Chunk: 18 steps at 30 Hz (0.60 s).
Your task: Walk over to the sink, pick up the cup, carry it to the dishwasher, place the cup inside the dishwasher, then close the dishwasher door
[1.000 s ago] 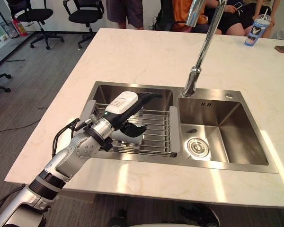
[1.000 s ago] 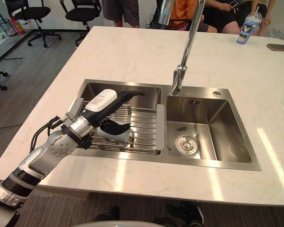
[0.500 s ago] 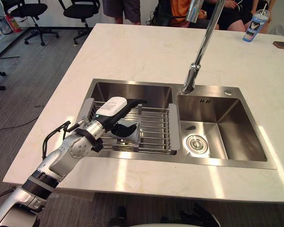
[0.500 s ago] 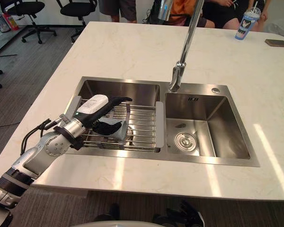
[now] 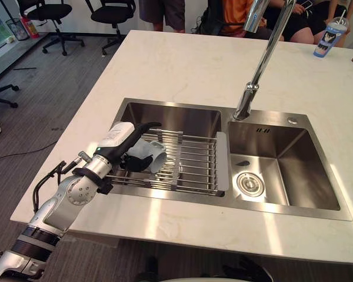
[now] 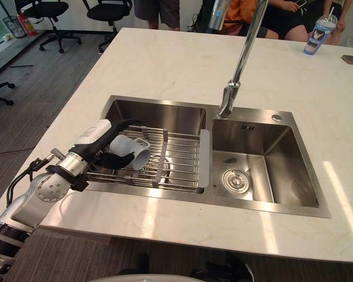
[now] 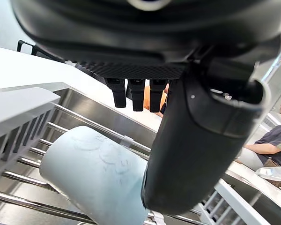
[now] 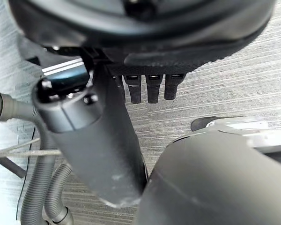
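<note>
Drawn back along the drain rack (image 5: pixel 191 164) since a second ago, the left hand (image 5: pixel 119 141) is now seen over the rack's left end instead of its middle, and the cup (image 5: pixel 148 154) has shifted with it, still on the rack. The whole view has also shifted a little between the pictures.

The pale cup lies on its side within the open hand, its open mouth turned away from the wrist. In the left wrist view the thumb (image 7: pixel 196 140) is pressed against the cup's wall, and the fingers (image 7: pixel 136 96) are arched over it from above. Whether the fingertips touch the cup cannot be told there. The rack's wires are seen just beneath the cup, and the left basin of the sink (image 5: pixel 165 114) lies below hand and rack alike.

Beyond the fingertips, well apart from the hand, the tall faucet (image 5: pixel 259 70) is mounted between the two basins. The right basin's drain (image 5: pixel 249 183) is seen further off on the same side. The pale countertop (image 5: pixel 182 64) stretches away past the sink. A blue tumbler with a straw (image 5: pixel 326 40) stands at its far corner, far from the hand.

The right hand (image 8: pixel 145 47) is shown above grey floor, fingers relaxed, nothing held.
</note>
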Motion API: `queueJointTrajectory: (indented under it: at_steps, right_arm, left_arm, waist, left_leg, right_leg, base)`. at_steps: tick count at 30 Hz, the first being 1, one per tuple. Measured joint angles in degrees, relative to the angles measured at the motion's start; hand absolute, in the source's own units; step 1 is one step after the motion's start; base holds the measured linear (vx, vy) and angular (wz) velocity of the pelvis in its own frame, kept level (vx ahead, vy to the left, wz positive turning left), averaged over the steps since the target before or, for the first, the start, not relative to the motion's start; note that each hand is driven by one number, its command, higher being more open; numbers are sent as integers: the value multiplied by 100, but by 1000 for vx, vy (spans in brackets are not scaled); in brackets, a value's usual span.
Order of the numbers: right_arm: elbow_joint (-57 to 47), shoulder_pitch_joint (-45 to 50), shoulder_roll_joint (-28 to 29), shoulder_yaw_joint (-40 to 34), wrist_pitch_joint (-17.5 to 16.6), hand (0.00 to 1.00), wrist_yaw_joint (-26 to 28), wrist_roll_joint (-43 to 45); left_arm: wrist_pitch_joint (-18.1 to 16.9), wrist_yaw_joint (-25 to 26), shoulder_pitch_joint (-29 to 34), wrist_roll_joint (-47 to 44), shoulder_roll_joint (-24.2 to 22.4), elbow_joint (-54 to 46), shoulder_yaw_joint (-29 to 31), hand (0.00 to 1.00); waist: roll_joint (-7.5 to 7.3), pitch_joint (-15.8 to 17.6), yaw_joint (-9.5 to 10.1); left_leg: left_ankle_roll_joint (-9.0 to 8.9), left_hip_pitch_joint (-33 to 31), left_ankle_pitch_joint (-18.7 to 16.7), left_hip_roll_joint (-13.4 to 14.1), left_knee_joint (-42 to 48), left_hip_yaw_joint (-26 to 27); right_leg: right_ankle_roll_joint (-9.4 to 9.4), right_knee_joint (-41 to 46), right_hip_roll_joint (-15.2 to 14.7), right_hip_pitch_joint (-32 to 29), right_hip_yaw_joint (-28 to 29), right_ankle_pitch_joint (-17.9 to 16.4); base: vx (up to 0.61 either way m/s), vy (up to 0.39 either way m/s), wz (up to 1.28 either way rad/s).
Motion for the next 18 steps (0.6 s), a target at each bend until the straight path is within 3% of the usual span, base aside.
queueJointTrajectory:
  at_steps: [18]
  right_arm:
    - [21, -83, -42, 8, -1, 90, -2, -14]
  left_arm:
    - [7, 113, 101, 411, 16, 185, 153, 90]
  waist:
    - [104, 185, -41]
  left_leg:
    - [28, 117, 13, -39, -111, 8]
  right_leg:
    - [26, -178, -32, 133, 5, 74]
  base:
    - [-2, 1, 0]
